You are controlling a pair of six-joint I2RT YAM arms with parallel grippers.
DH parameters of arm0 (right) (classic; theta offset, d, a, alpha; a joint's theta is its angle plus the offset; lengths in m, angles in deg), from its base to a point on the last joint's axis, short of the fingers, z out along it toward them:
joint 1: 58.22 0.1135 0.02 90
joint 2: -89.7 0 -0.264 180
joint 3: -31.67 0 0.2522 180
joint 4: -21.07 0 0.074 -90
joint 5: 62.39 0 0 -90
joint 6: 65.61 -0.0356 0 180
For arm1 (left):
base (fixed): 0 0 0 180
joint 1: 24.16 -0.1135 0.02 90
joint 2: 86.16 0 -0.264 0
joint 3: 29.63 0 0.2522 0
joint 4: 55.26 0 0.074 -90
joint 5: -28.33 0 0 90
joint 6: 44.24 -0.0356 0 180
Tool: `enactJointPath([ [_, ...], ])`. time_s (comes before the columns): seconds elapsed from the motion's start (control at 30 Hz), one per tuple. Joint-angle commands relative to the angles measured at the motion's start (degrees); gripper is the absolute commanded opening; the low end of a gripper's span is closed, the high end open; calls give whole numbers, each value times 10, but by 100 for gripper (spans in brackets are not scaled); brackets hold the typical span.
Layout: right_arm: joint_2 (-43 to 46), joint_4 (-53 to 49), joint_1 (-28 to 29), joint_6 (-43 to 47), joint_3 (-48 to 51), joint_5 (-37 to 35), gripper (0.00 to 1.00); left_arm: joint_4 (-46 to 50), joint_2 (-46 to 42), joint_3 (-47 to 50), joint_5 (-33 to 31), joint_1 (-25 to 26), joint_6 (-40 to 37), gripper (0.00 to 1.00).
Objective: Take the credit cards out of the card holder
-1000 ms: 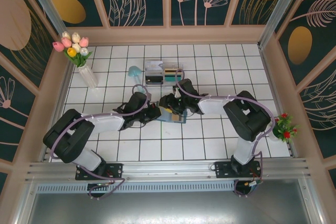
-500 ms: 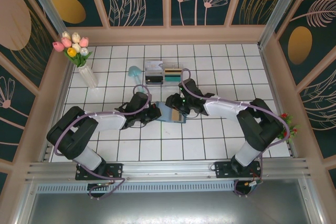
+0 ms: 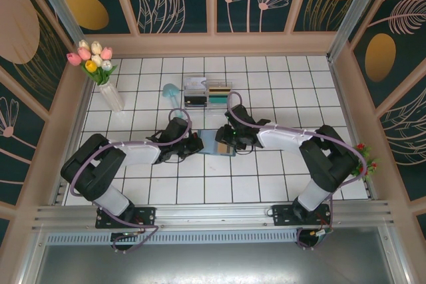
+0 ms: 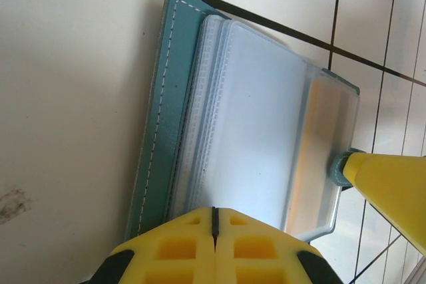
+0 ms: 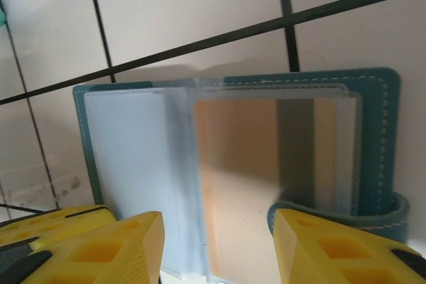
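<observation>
Right gripper (image 5: 214,231): about half open, fingers spread along the near edge of the open holder, nothing clamped between them.
Left gripper (image 4: 214,221): fully closed, tips pressed together and set on the opposite edge of the holder. Looks like pinning rather than a grasp.
Card holder (image 4: 156,131): dark teal, lying open and flat on the white tiled table (image 3: 266,177), between the two grippers, near the clear plastic box (image 3: 208,92) but apart from it.
Clear sleeves (image 4: 253,118): stacked, fanned slightly off the cover.
Orange card (image 5: 253,157): seated in the top sleeve, not yet drawn out. Cannot tell whether more cards sit behind it.
Step in hand: probably lining up a pinch on the card's exposed edge.
Risk, wrong layer: closing on sleeve and card together – the whole holder would lift or drag instead of the card sliding free.
Risk, slip: thin, slick plastic, so a shallow pinch could let go partway out.
Risk, lost anchor: a pull across the left fingers' small contact patch could skid the holder along the tiles.
Risk, collision: both grippers crowded over one small item, with little room for a correction.
</observation>
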Motion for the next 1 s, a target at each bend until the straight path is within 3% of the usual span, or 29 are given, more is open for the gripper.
enactJointPath([
  [0.0,-8,-37,5,12,-15,-33,49,19,9,-12,-10,3,-11,2],
  [0.3,4,-60,7,11,-12,-61,49,22,11,-10,-11,3,-9,1],
  [0.5,46,-46,42,33,-17,-56,50,27,13,-9,-14,3,-15,1],
  [0.73,13,-56,49,25,-14,-19,50,40,10,-8,-22,4,-22,1],
  [0.97,-2,-86,44,15,-17,-47,50,41,11,-10,-22,3,-22,1],
])
